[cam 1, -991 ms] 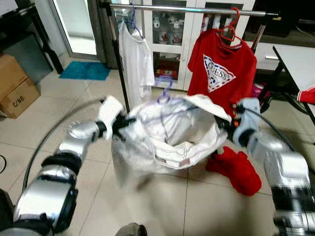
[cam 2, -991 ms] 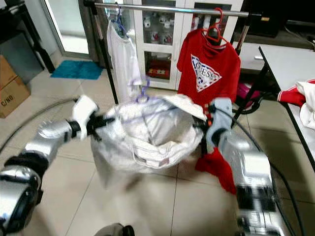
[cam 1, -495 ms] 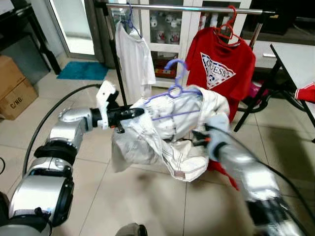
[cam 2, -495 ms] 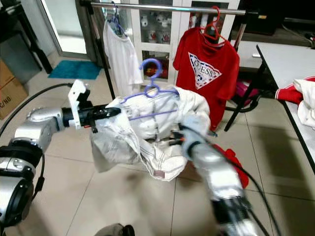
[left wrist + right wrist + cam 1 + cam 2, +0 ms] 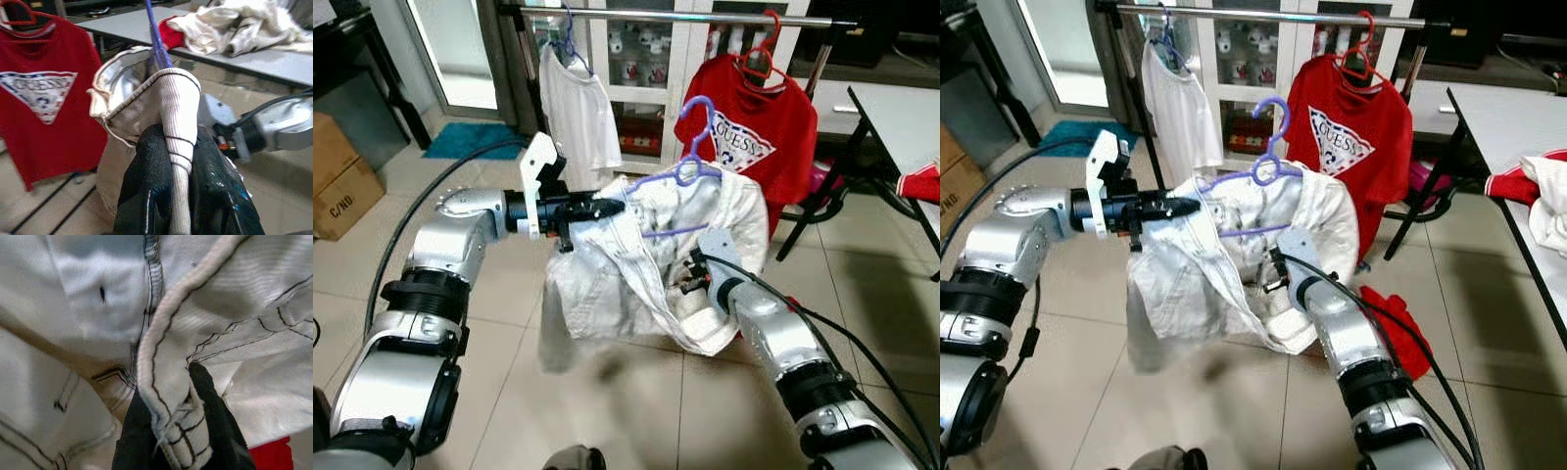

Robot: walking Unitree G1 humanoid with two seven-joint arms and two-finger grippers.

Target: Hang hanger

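Observation:
A white garment is draped over a purple hanger and held in mid-air in front of the clothes rail. My left gripper is shut on the garment's ribbed edge at the hanger's left end; in the left wrist view the black fingers pinch that edge, with the purple wire just beyond. My right gripper sits lower, at the garment's front, shut on a stitched hem. The hanger's hook stands below the rail, between the two hung shirts.
On the rail hang a white T-shirt at the left and a red T-shirt at the right. A red cloth lies on the floor. A table with clothes stands at the right, a cardboard box at the left.
My right gripper has come in from the garment's right side to its lower front. The left gripper rose and moved right, and the hanger lifted. The garment hangs draped instead of spread open.

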